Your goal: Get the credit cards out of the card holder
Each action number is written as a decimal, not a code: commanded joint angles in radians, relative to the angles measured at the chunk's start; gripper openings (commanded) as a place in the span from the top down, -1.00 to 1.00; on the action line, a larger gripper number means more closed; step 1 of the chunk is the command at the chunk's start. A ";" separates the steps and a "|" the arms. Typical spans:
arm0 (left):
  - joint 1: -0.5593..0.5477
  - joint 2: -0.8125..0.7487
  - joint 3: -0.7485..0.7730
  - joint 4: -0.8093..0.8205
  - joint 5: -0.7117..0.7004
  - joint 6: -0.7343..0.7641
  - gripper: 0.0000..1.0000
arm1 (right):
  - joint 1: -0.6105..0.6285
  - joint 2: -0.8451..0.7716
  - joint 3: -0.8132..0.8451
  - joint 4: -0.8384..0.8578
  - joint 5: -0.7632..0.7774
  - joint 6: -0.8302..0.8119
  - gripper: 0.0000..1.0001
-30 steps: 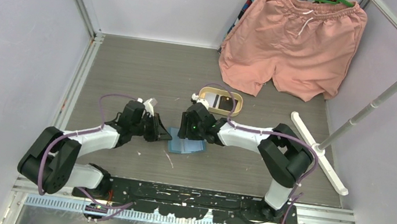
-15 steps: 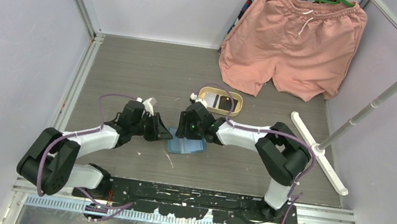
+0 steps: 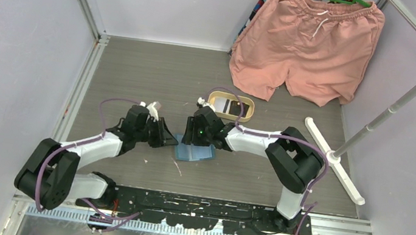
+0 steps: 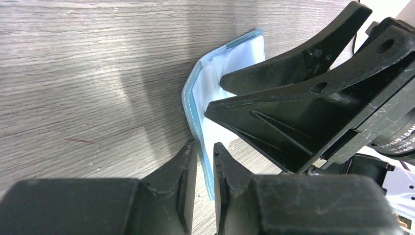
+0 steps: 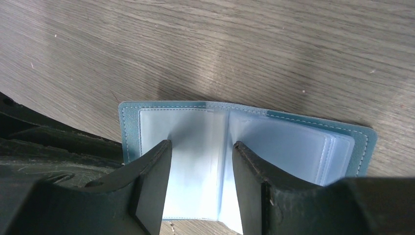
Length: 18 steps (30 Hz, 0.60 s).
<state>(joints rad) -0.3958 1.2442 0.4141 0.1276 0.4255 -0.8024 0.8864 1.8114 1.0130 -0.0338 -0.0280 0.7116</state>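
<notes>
The teal-blue card holder (image 3: 194,153) lies open on the table between my two grippers. My left gripper (image 3: 169,140) is slightly open around its raised left cover; in the left wrist view the blue cover (image 4: 201,98) runs between the near-shut fingers of the gripper (image 4: 204,146). My right gripper (image 3: 197,139) is open, and its gripper (image 5: 201,145) straddles the middle fold, resting on the clear sleeves (image 5: 293,142). No card shows in those sleeves. A dark credit card (image 3: 233,107) lies in the tan tray.
The oval tan tray (image 3: 247,112) sits just behind the right gripper. Pink shorts (image 3: 307,51) hang at the back right. A white rack with a foot bar (image 3: 334,161) stands at the right. A metal rail (image 3: 77,93) runs along the left wall.
Both grippers and the card holder have shifted slightly left. The left gripper's place around the cover and the right gripper's open jaws look the same.
</notes>
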 commanded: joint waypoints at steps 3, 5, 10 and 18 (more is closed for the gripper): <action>0.015 -0.034 -0.003 0.019 0.005 0.016 0.66 | 0.006 0.048 0.001 -0.052 -0.020 0.000 -0.09; 0.016 -0.016 -0.004 0.047 0.026 0.009 0.58 | 0.006 0.049 0.001 -0.053 -0.020 0.001 -0.09; 0.015 0.032 -0.019 0.111 0.056 -0.015 0.57 | 0.005 0.050 0.002 -0.055 -0.020 0.000 -0.09; 0.015 0.027 -0.020 0.102 0.055 -0.007 0.99 | 0.004 0.054 0.006 -0.060 -0.021 -0.001 -0.09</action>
<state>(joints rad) -0.3820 1.2831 0.3935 0.1757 0.4564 -0.8101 0.8860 1.8183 1.0195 -0.0319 -0.0364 0.7113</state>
